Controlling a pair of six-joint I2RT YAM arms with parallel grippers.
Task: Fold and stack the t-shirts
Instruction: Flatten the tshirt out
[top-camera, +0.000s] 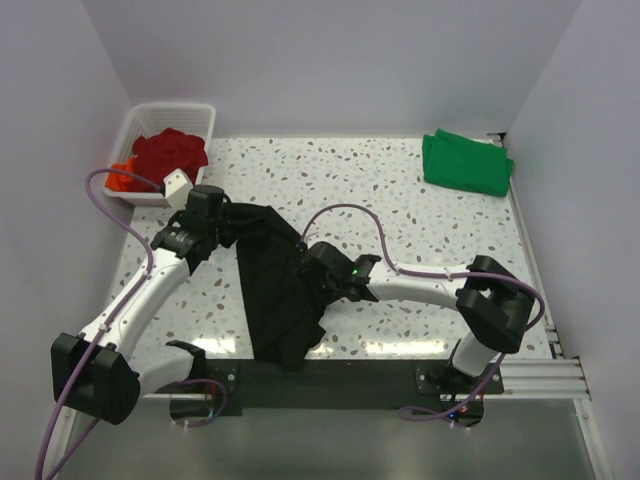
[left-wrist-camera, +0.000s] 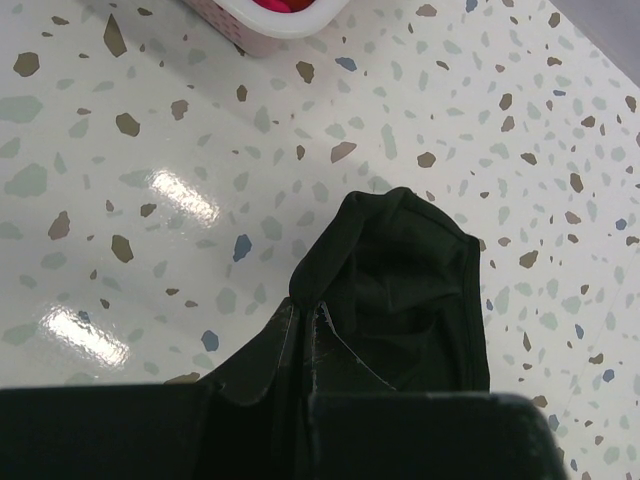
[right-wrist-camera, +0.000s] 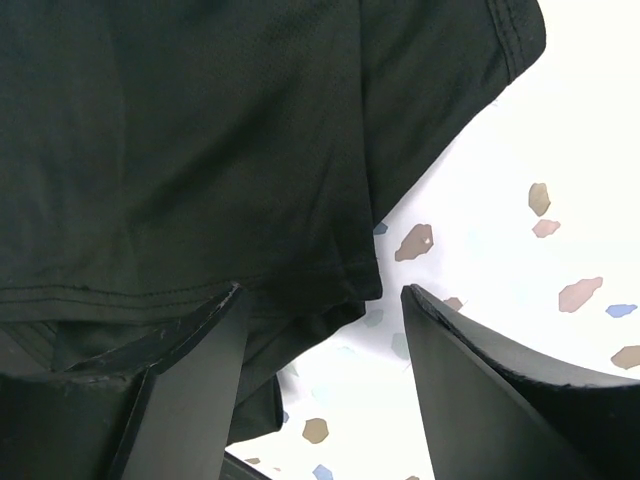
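While the black t-shirt (top-camera: 272, 285) lies crumpled mid-counter (top-camera: 400, 190), left pincer (top-camera: 222, 222) clenched on its upper corner, right pincer (right-wrist-camera: 320, 330) spread apart over its hem, green t-shirt (top-camera: 465, 162) folded far right, dark red t-shirt (top-camera: 170, 152) in the white basket (top-camera: 190, 110).

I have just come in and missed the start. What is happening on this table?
Two robot arms are folding a black t-shirt at mid-table. The left gripper is shut on its upper edge. The right gripper is open over its hem. A folded green t-shirt lies far right; red and orange ones wait in the basket.
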